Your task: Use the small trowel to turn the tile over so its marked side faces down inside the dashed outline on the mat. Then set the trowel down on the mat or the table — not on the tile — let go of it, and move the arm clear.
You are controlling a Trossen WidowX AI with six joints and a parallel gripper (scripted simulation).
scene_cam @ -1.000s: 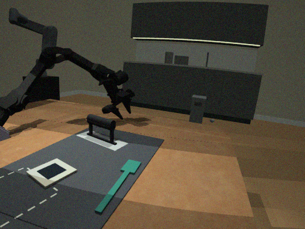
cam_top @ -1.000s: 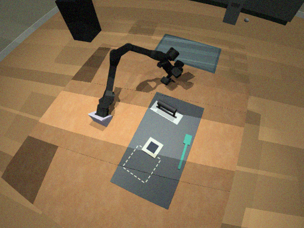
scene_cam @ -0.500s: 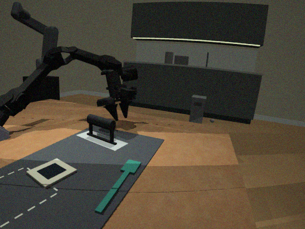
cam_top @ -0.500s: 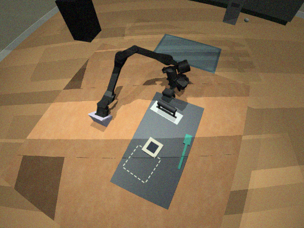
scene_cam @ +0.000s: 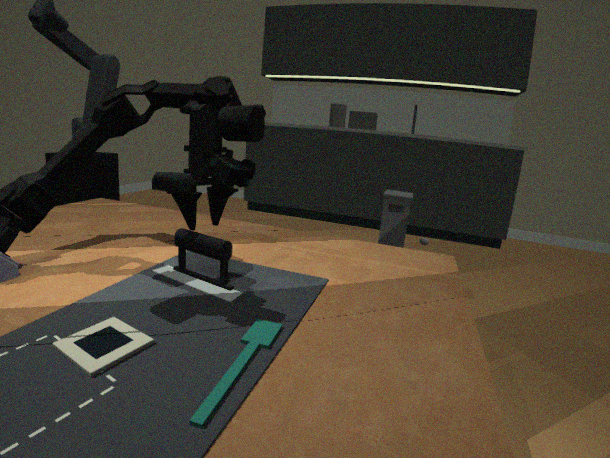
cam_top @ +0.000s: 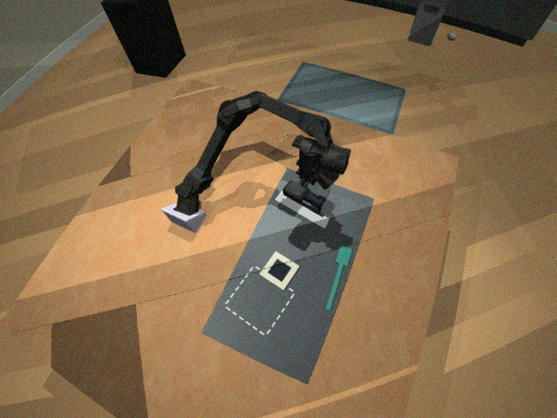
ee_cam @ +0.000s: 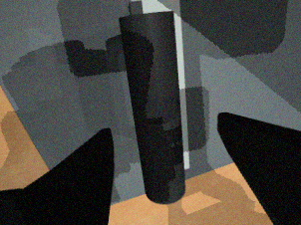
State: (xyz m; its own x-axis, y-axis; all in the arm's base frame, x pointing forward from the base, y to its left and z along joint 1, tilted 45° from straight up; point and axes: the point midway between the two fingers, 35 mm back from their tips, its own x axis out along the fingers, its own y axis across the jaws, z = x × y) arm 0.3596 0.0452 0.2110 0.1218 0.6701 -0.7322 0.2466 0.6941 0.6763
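The small trowel (cam_top: 312, 214) (scene_cam: 203, 245) (ee_cam: 154, 88), with a black bar handle above a pale flat blade, rests on the far part of the mat (cam_top: 292, 356) (scene_cam: 165, 400). My gripper (cam_top: 315, 183) (scene_cam: 205, 226) (ee_cam: 165, 128) is open and empty. It points down just above the handle; in the wrist view its fingers appear on either side of the handle. The cream tile (cam_top: 279, 270) (scene_cam: 104, 342) lies flat with its dark square mark facing up. It overlaps the far corner of the dashed outline (cam_top: 267, 334) (scene_cam: 86, 403) and lies mostly outside it.
A green spatula (cam_top: 335, 285) (scene_cam: 225, 382) lies along the mat's right side. A bluish glass-like panel (cam_top: 342, 98) lies beyond the mat. A black block (cam_top: 146, 38) stands at the far left. A grey box (cam_top: 426, 23) (scene_cam: 396, 220) stands by the dark cabinet.
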